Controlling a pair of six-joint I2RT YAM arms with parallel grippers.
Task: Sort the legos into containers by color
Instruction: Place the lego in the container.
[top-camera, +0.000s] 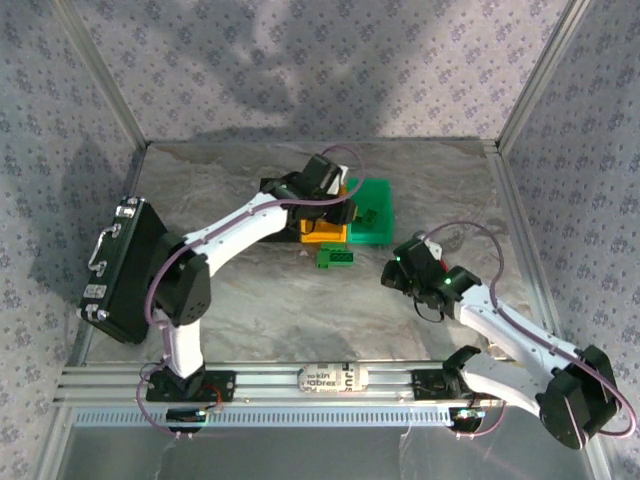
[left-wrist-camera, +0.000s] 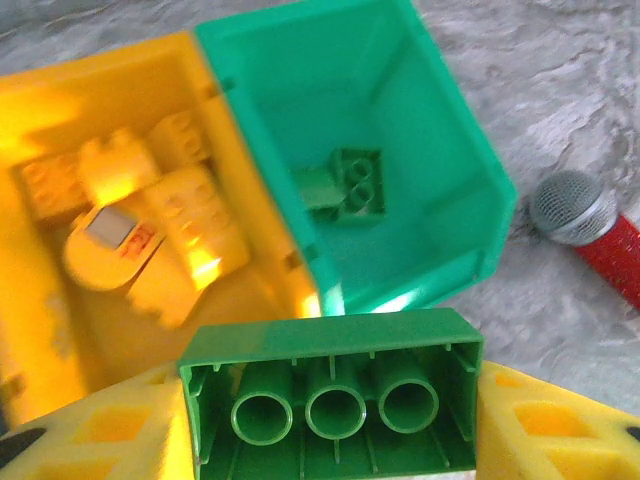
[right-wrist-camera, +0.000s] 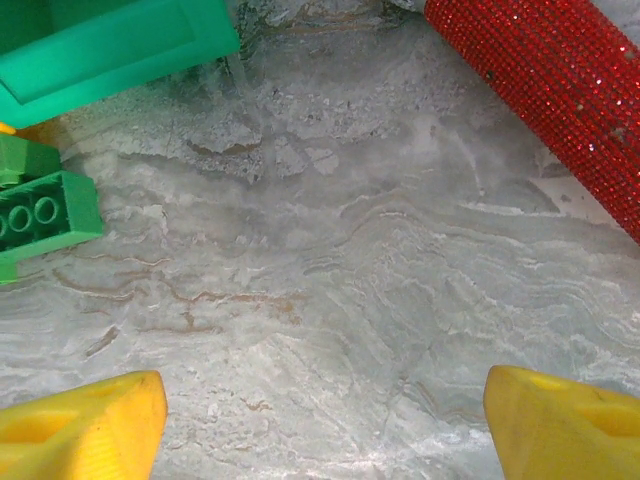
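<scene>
My left gripper (left-wrist-camera: 330, 420) is shut on a long green lego (left-wrist-camera: 330, 395), held underside up above the seam between the yellow-orange bin (left-wrist-camera: 60, 330) and the green bin (left-wrist-camera: 440, 180). Two green bricks lie inside the green bin; several yellow bricks (left-wrist-camera: 150, 225) lie in the yellow-orange bin. From above, the left gripper (top-camera: 335, 205) hovers over the yellow-orange bin (top-camera: 322, 235) and green bin (top-camera: 375, 215). Green legos (top-camera: 335, 258) rest on the table in front of the bins, also visible as green bricks (right-wrist-camera: 40, 215). My right gripper (right-wrist-camera: 325, 410) is open above bare table.
A large black case (top-camera: 125, 270) with metal latches stands at the left. A microphone with a red glitter handle (right-wrist-camera: 560, 80) and a silver mesh head (left-wrist-camera: 572, 207) lies to the right of the green bin. Metal frame rails border the table.
</scene>
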